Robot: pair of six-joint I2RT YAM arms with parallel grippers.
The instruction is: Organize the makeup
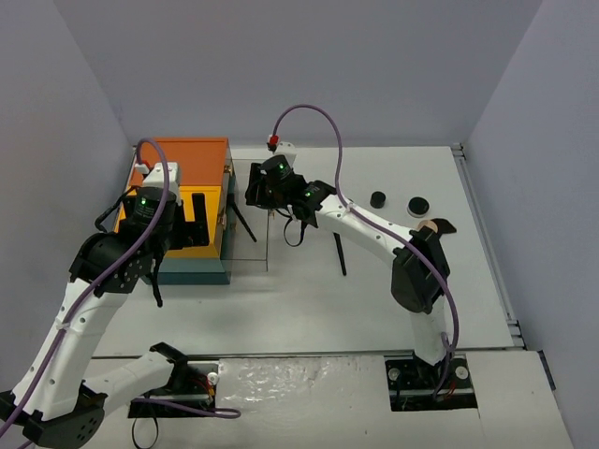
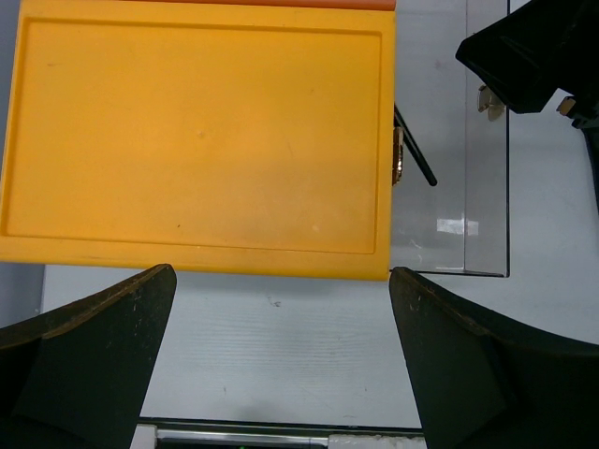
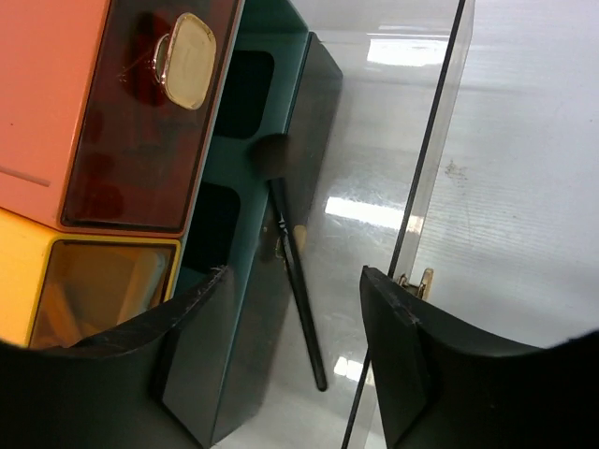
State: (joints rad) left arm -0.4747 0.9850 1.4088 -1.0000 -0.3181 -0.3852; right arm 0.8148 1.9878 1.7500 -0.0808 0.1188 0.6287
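Right gripper (image 3: 294,277) hangs released, empty, above the black brush (image 3: 301,313) leaning against the teal box (image 1: 192,159) (inside its clear door (image 3: 430,140)). A nudge could topple the brush. Left gripper (image 2: 281,273) gapes empty over the box.

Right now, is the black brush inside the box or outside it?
Outside. The black brush lies beside the teal box, bristles against its wall, not in any compartment.
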